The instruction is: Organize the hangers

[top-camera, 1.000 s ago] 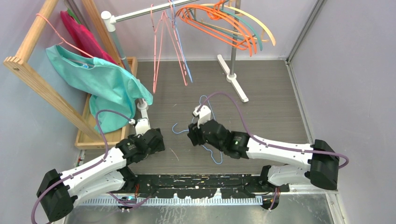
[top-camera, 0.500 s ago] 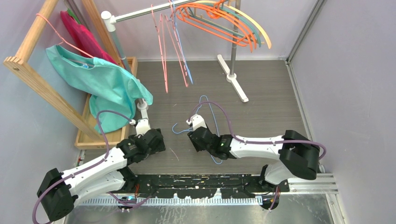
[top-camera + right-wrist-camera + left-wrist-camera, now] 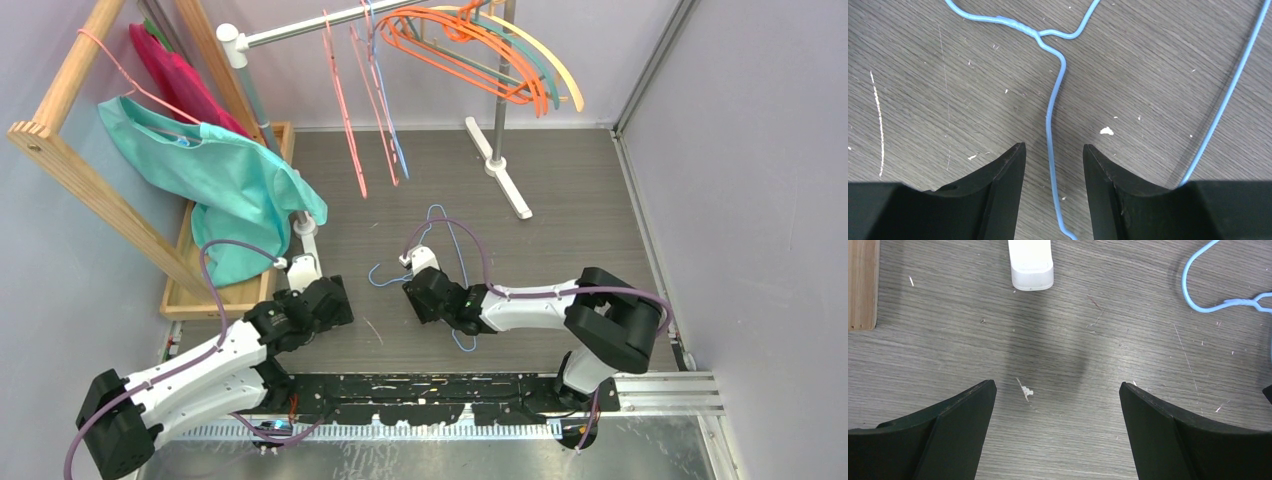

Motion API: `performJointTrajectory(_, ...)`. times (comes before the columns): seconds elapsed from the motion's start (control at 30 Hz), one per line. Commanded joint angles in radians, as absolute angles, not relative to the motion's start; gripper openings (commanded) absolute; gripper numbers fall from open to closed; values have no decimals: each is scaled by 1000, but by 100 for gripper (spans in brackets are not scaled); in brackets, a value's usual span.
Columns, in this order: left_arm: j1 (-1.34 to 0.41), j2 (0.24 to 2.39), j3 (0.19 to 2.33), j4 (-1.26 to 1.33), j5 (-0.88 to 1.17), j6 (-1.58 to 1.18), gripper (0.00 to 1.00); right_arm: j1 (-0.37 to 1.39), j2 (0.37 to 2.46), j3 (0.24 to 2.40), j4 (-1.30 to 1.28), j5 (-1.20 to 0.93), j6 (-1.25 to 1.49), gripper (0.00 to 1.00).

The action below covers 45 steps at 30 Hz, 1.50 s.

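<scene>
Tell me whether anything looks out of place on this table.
Yes. One light-blue wire hanger lies flat on the table, while the other hangers hang on the rail behind it. The right tool sits low over it, open, with the wire running between its jaws but not gripped.

We see a teal fabric shirt [image 3: 215, 170] hanging from a light wooden frame [image 3: 100, 198], magenta cloth [image 3: 170, 70] behind, and a silver metal rail [image 3: 290, 28] overhead.
</scene>
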<state>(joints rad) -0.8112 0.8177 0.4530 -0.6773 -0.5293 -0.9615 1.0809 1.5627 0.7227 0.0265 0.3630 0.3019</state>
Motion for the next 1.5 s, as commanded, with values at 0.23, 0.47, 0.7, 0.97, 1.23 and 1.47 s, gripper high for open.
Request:
performJointTrajectory(0.23, -808, 766, 452, -686, -557, -982, 98, 1071, 1643, 698, 58, 375, 356, 38)
performJointTrajectory(0.47, -806, 766, 459, -695, -563, -982, 98, 1071, 1559, 686, 12, 393, 406, 1)
performJointTrajectory(0.7, -806, 775, 465, -692, -558, -977, 98, 964, 1231, 633, 8, 166, 429, 1)
performJointTrajectory(0.97, -804, 774, 464, -683, -554, -975, 98, 772, 942, 745, -138, -224, 469, 1)
performJointTrajectory(1.23, -805, 785, 462, -668, -542, -973, 98, 748, 867, 942, -270, -319, 468, 1)
performJointTrajectory(1.47, -804, 757, 446, -675, -546, -978, 98, 735, 856, 1057, -337, -382, 490, 1)
